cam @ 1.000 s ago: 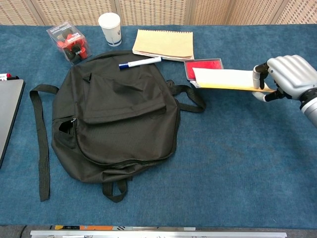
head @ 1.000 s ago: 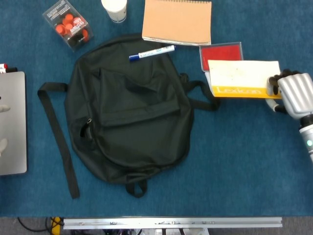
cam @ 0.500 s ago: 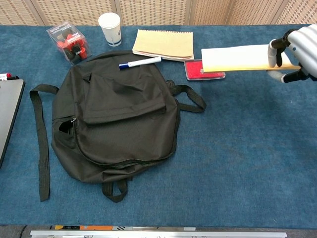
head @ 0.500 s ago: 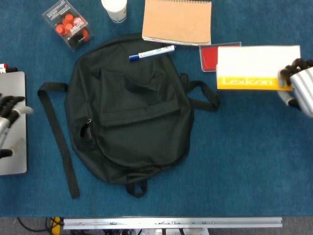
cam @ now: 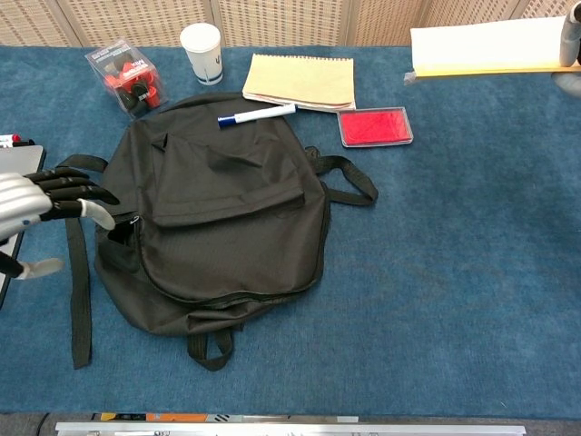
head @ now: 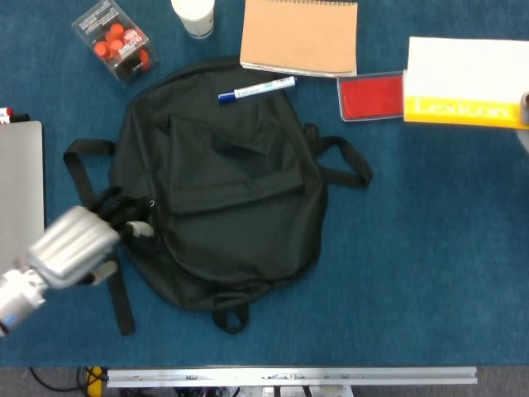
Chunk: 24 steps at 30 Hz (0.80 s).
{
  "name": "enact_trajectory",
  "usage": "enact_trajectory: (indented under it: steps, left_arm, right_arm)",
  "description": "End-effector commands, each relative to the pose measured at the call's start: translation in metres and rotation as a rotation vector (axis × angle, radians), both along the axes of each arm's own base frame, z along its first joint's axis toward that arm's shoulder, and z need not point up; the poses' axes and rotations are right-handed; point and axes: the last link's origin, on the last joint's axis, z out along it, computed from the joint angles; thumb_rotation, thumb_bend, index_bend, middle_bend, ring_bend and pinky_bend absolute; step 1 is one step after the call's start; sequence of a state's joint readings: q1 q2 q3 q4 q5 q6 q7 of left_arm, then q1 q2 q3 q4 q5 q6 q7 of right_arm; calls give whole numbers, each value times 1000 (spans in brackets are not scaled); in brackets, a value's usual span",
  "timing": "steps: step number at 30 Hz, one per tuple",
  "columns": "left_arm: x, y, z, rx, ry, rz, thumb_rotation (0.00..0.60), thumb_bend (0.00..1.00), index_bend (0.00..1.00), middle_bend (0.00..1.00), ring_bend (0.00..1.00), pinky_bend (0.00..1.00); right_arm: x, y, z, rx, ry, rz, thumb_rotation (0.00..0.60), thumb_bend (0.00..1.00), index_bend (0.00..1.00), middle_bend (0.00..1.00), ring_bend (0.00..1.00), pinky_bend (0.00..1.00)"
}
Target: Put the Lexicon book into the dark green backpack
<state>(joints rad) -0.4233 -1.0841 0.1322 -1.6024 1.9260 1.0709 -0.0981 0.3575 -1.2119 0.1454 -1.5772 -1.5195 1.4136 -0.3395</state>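
Book lifted, left hand arriving at the bag.
Your right hand (cam: 570, 36), mostly out of frame, now holds the Lexicon book (head: 467, 81) high above the table, while your empty left hand (head: 76, 245), fingers spread, has reached the unzipped backpack (head: 219, 178); open it next.

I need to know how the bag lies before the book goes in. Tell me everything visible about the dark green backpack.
The dark green fabric backpack lies flat on the blue table, front up, with a flap pocket, a side zip, loose straps on both sides and a small loop at the bottom. It looks limp and unzipped. A blue and white marker rests on its top edge. The left hand reaches its left side.
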Motion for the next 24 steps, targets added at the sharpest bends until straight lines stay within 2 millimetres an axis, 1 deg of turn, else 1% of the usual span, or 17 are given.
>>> enact_trajectory:
  steps: [1, 5, 10, 24]
  left_arm:
    - [5, 6, -18, -43, 23, -40, 600, 277, 265, 154, 129, 84]
    - [6, 10, -35, -71, 63, -91, 600, 277, 263, 155, 129, 84]
    - [7, 9, -52, -100, 40, -83, 600, 277, 262, 154, 129, 84]
    - [23, 23, -86, -130, -30, -33, 600, 277, 261, 155, 129, 85]
  right_arm:
    - [-2, 2, 2, -2, -3, -7, 600, 317, 717, 686, 453, 561]
    - [-6, 6, 4, -5, -12, -15, 600, 317, 717, 686, 453, 561]
    - [-8, 9, 5, -2, -11, -21, 600, 317, 717, 686, 453, 561]
    - [-12, 13, 9, -6, -33, -32, 600, 317, 720, 686, 453, 561]
